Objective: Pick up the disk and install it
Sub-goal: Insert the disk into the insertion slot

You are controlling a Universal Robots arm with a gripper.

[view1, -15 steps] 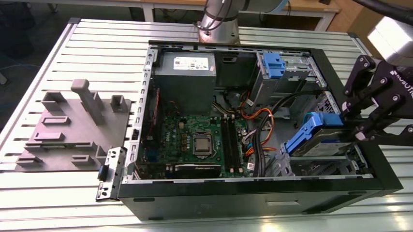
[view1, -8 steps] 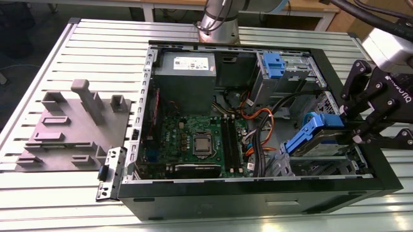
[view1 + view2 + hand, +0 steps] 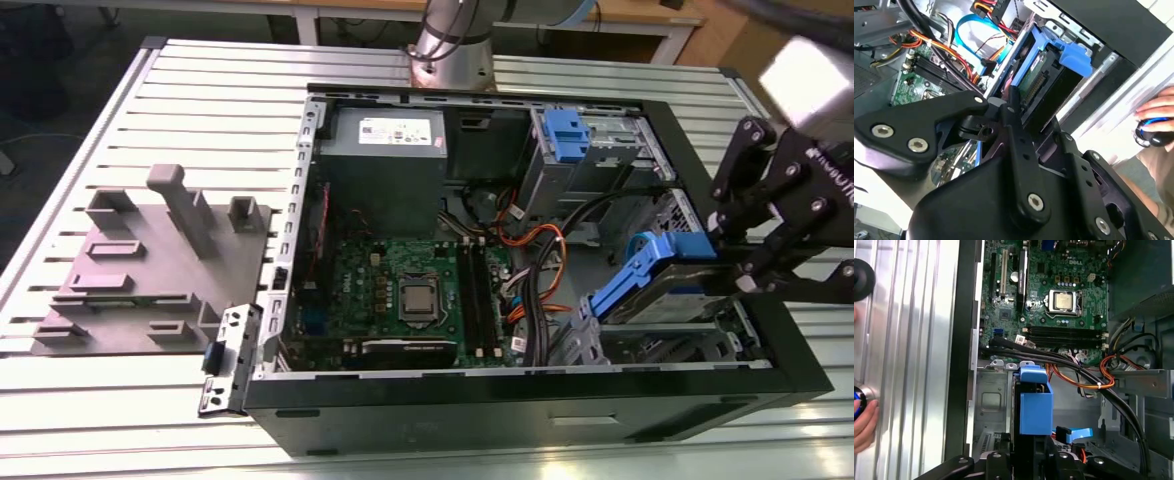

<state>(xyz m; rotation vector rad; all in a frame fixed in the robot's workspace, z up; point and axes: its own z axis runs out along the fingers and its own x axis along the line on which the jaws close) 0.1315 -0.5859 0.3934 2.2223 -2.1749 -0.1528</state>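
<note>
Blue-railed silver disk (image 3: 671,290) tilted over case's drive bay.

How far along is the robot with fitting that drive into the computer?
Picking up looks done: the claw holds the disk clear of the table. In hand: the disk is tilted at the drive bay of the open case. Left: seating it, since one end is raised above the bay.

I see open computer case (image 3: 534,410) lying on slatted counter (image 3: 200,100). Inside: green motherboard (image 3: 400,290), grey power supply (image 3: 387,160) with white sticker, blue clip (image 3: 566,135) on metal cage, orange cables (image 3: 530,238). Grey fixture block (image 3: 147,260) on counter at exterior view's left, beside case.
</note>
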